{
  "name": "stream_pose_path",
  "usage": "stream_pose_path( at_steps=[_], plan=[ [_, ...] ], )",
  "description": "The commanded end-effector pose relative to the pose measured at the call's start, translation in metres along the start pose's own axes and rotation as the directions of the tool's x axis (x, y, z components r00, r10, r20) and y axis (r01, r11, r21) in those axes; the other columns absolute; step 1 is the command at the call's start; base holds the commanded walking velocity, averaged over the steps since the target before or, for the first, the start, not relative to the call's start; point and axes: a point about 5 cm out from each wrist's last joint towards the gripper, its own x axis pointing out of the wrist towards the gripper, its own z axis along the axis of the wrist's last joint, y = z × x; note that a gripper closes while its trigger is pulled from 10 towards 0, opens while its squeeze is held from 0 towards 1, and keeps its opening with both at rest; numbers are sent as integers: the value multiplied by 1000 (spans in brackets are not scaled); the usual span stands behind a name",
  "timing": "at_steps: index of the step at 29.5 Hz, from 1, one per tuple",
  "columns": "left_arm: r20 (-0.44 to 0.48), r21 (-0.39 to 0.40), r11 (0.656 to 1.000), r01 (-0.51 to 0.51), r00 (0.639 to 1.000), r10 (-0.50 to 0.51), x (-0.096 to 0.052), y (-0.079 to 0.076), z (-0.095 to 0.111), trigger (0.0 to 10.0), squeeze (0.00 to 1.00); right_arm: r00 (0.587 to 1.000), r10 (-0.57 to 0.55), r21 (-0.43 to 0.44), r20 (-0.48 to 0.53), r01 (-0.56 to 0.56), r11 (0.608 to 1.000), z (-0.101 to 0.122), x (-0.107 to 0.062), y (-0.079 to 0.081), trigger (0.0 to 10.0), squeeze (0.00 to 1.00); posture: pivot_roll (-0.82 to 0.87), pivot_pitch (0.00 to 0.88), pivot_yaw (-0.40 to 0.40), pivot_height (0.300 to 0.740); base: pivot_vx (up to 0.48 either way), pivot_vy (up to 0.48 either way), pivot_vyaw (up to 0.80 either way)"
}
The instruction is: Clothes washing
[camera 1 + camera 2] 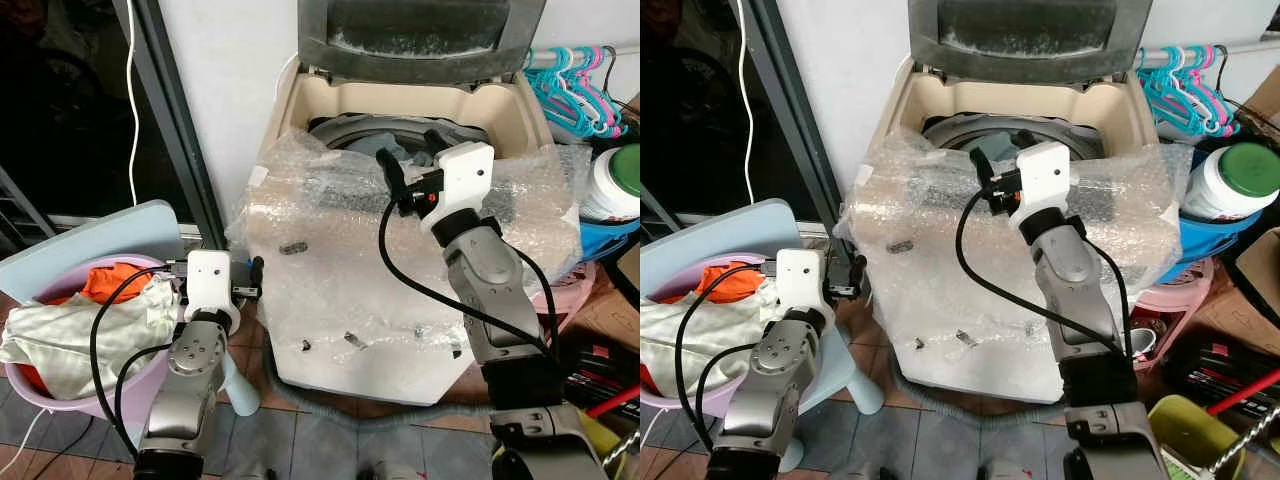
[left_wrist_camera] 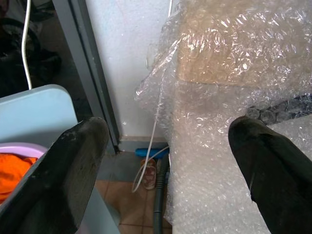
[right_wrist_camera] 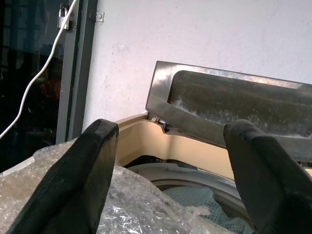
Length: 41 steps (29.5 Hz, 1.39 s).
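Note:
A cream top-loading washing machine [image 1: 400, 340], wrapped in bubble wrap, stands against the wall with its grey lid [image 1: 420, 40] raised. Grey-blue cloth [image 3: 195, 200] lies in the drum. My right gripper [image 1: 410, 155] hovers open over the machine's front rim, with nothing between its fingers [image 3: 83, 170]. To the left, a purple basin [image 1: 40, 385] holds an orange garment [image 1: 115, 280] and a pale cloth [image 1: 70, 335]. My left gripper [image 1: 215, 262] stands open and empty between the basin and the machine, level with the basin's rim.
The basin rests on a light-blue chair [image 1: 100, 235] beside a dark doorway with a grey frame [image 1: 170, 120]. Plastic hangers [image 1: 570, 90], a green-lidded white jar [image 1: 615, 180] and a pink basket [image 1: 570, 290] crowd the right. A grey hose [image 1: 330, 405] runs along the floor.

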Motion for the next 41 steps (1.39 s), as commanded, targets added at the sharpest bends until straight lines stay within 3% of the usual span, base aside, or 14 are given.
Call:
stream_pose_path(
  at_steps=[1, 8, 16, 17, 18, 28, 31, 41],
  plan=[
    [29, 8, 1000, -24, 999, 24, 1, 2, 7, 10000, 0, 1000, -9, -11, 4, 9, 1000, 2, -5, 6, 10000, 1000, -26, 3, 17, 740, 0, 0, 0],
    [27, 19, 1000, -1, 1000, 1, 1, -1, 7, 10000, 0, 999, 26, 5, -29, -25, 1000, -3, -17, 24, 10000, 1000, -39, 6, 21, 740, 0, 306, 800],
    [16, 12, 1000, -9, 1000, 9, 2, -2, 6, 10000, 0, 998, 22, 15, -54, -21, 1000, -6, -19, 26, 10000, 996, -48, 3, 23, 740, 0, 480, 500],
    [15, 11, 1000, -9, 1000, 9, 2, -2, 6, 10000, 0, 998, 17, 16, -59, -16, 1000, -7, -19, 25, 10000, 463, -48, 3, 23, 740, 0, 480, 0],
    [16, 13, 1000, -6, 1000, 6, 2, -3, 6, 10000, 0, 998, 13, 19, -62, -11, 1000, -7, -19, 25, 10000, 0, -48, 3, 23, 740, 0, 480, 0],
    [13, 25, 999, -25, 1000, 25, 3, -1, 6, 10000, 0, 996, 23, 41, -90, -19, 999, -10, -23, 28, 10000, 0, -50, 6, 31, 740, 0, 480, 0],
    [43, 19, 999, -28, 999, 27, 4, 1, 9, 10000, 0, 994, 82, -5, -77, -83, 997, -11, -25, 35, 10000, 0, -50, 6, 33, 740, 0, 480, 679],
    [108, 9, 1000, 30, 994, -31, -1, -2, 16, 10000, 0, 989, 49, 63, -136, -41, 997, -21, -28, 32, 10000, 0, -48, 9, 32, 740, 0, 0, 800]
  ],
)
